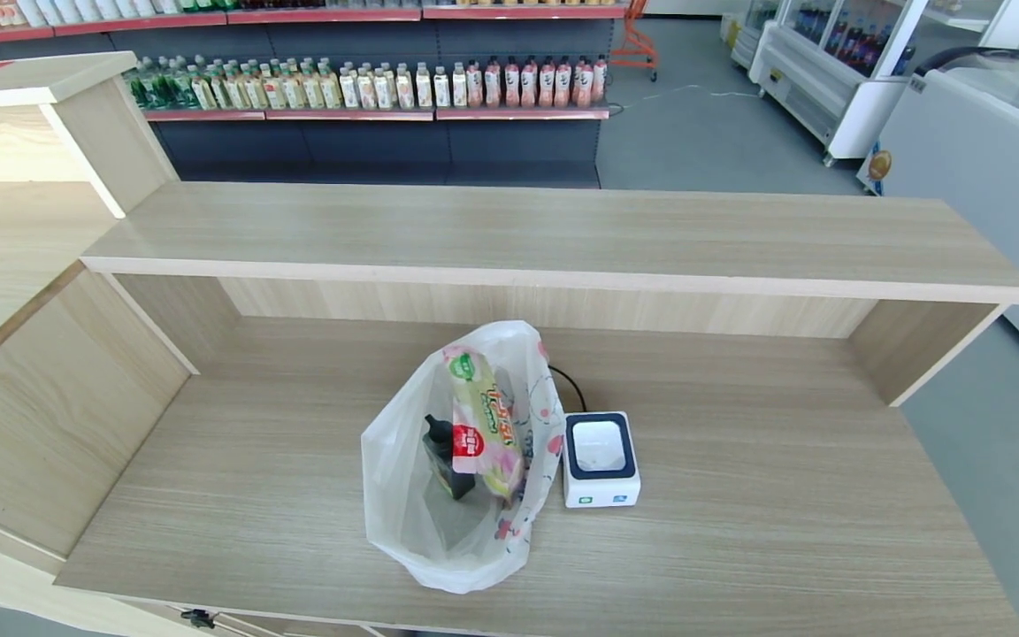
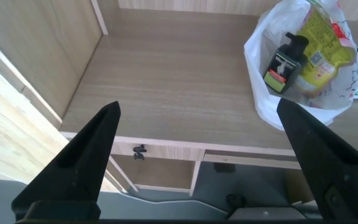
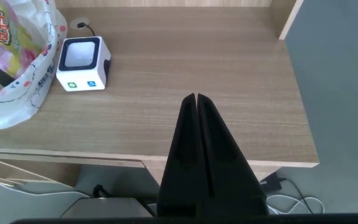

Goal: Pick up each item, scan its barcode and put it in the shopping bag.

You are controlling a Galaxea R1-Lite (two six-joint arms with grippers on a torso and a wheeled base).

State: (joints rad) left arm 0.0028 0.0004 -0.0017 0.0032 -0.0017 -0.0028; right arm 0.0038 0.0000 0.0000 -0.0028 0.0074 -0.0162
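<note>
Shopping bag: you will find the white plastic shopping bag (image 1: 390, 495) in the lower centre of the head frame. It stands on the surface near the front edge with its mouth open upward and a flower print on its right side.
Items in the bag: a dark pump bottle (image 1: 446, 460) stands upright inside. A green-and-pink snack packet (image 1: 483, 416) leans against it, and its top rises past the bottle's pump.
Scanner: the white box scanner (image 1: 600, 458) sits just right of the bag in your head frame, window facing up. You cannot tell whether the bag's side touches it. A black cable (image 1: 569, 385) curves away behind it, toward the upper part of the frame.
Surface: the pale wood-grain surface (image 1: 739, 495) takes up the lower half of the head frame. A raised ledge (image 1: 563, 230) runs across its back.
Left end effector: the left end effector (image 2: 199, 109) has its two dark fingers spread wide with nothing between them. It hangs over the front edge of the surface, well apart from the bag.
Right end effector: the right end effector (image 3: 196, 99) has its fingers pressed together on nothing. It also sits over the front edge, well apart from the scanner.
Background: shelves (image 1: 368, 84) of drink bottles line the top of your head frame. White freezer cabinets (image 1: 961, 150) stand at the upper right.
</note>
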